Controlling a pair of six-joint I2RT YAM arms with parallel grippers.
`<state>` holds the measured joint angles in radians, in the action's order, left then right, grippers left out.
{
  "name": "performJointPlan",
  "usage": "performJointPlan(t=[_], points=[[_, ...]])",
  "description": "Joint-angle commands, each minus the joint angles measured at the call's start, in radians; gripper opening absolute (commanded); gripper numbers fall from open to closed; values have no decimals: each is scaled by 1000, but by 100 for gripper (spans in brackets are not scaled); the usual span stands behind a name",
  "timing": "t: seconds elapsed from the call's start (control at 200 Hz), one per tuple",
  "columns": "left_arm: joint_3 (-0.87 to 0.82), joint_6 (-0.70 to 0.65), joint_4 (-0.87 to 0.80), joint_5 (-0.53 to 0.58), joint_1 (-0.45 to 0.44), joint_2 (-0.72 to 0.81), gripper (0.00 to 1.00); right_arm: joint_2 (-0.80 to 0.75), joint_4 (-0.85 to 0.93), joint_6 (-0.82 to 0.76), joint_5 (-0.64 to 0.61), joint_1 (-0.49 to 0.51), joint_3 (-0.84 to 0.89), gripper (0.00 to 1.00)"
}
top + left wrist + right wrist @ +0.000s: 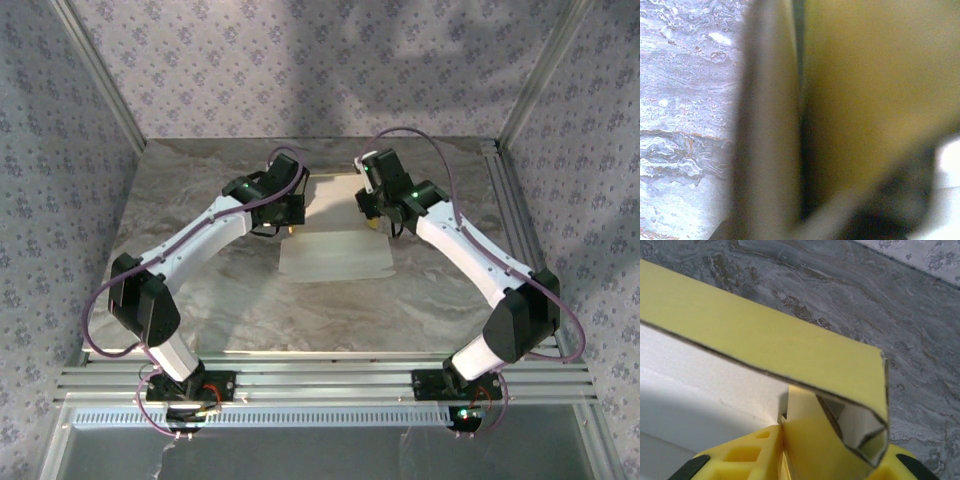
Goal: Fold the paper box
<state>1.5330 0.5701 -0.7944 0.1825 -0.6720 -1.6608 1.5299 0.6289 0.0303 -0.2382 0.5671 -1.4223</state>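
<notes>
1. The paper box (335,255) lies mostly flat in the middle of a grey marbled table (200,180), its pale face up, between the two arms.
2. The left gripper (291,222) is down at the sheet's left edge. Its jaws are closed. The left wrist view is badly blurred (a yellow surface (865,90) sits right against the lens), so I cannot tell whether card is pinched between them.
3. The right gripper (372,222) is down at the sheet's right edge, about midway along it.
4. In the right wrist view, a yellow-faced flap of the box (765,340) stands raised and bent over at its end, with the white face beneath it.
5. The right gripper's yellow fingers (740,455) sit on either side of the folded end, the left one touching the card. I cannot tell whether they are squeezing it.
</notes>
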Motion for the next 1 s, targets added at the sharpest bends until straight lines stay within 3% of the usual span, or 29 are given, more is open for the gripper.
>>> performJointPlan(t=[0.0, 0.14, 0.235, 0.335, 0.49, 0.845, 0.969, 0.994], points=[[3, 34, 64, -23, 19, 35, 0, -19, 20, 15, 35, 2, 31, 27], [-5, 39, 77, -32, 25, 30, 0, -18, 6, 29, 60, -2, 55, 27], [-1, 42, 79, -42, 25, 23, 0, -15, -1, 34, 53, -1, 62, 14], [1, 41, 78, -45, 25, 22, 0, -1, 12, 38, 5, 3, 47, 9], [-2, 41, 78, -41, 26, 22, 0, 25, 42, 48, -128, 17, 25, 0], [4, 43, 68, -47, 24, 9, 0, 154, 102, -27, -485, 107, -61, 0], [-5, 43, 68, -41, 26, 8, 0, 139, 98, 16, -310, 80, -57, 0], [-8, 44, 70, -38, 26, 10, 0, 126, 92, 26, -250, 68, -51, 5]])
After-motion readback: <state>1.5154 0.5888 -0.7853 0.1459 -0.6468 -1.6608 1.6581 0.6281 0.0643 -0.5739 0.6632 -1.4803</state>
